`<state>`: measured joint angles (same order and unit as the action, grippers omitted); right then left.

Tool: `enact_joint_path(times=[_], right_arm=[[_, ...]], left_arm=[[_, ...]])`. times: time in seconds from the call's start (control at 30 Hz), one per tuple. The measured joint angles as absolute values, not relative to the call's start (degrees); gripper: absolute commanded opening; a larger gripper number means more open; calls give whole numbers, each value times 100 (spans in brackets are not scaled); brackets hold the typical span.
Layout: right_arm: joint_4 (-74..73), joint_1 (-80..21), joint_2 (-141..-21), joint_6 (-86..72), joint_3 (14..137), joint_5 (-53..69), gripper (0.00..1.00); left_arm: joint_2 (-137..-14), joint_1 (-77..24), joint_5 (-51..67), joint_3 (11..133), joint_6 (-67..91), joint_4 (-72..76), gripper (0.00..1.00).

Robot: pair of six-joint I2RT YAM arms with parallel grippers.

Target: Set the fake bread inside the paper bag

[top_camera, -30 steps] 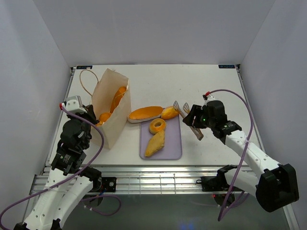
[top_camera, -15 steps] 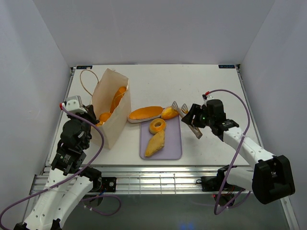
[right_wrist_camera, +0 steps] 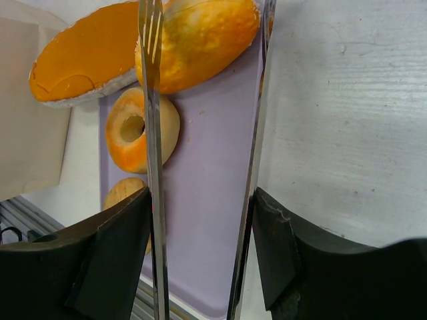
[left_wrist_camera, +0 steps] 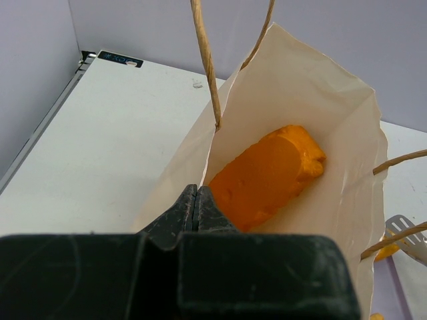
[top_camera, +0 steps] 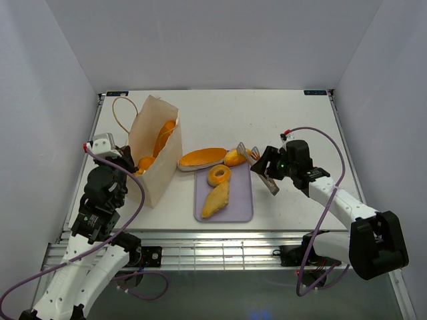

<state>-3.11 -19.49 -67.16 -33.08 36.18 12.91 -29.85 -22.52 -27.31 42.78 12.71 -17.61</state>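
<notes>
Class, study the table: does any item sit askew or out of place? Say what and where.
The long flat loaf hangs off the far left corner of the lavender tray, mostly beyond its edge, toward the paper bag. Nothing else stands out.

The right claw grips silver tongs, their tips beside a round bun.

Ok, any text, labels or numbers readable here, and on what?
No text is legible.
Far-left sticker, dark, on the table corner: print too small to read, and blurred in the left wrist view too.
Far-right sticker, dark, on the other far corner: too small to read.
On the paper bag, fake bread, tray and tongs: no print visible.
</notes>
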Motion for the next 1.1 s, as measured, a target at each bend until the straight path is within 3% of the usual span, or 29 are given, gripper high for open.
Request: enact_joint_path(times=[0.47,0.8,1.1], right_arm=[[-121,-1914,-6810,-3463,3503,1529,64],[10,-1907,-6801,-3564,3487,1710,50],[-320,-1907,-6189,-3514,3485,1820,46]], left_arm=[[-2982,-2252,-2711,4278,1271,-1761,0],[-2982,-2252,-2714,4276,1271,-1763,0],[-2976,-2252,-2711,4276,1271,-1765,0]])
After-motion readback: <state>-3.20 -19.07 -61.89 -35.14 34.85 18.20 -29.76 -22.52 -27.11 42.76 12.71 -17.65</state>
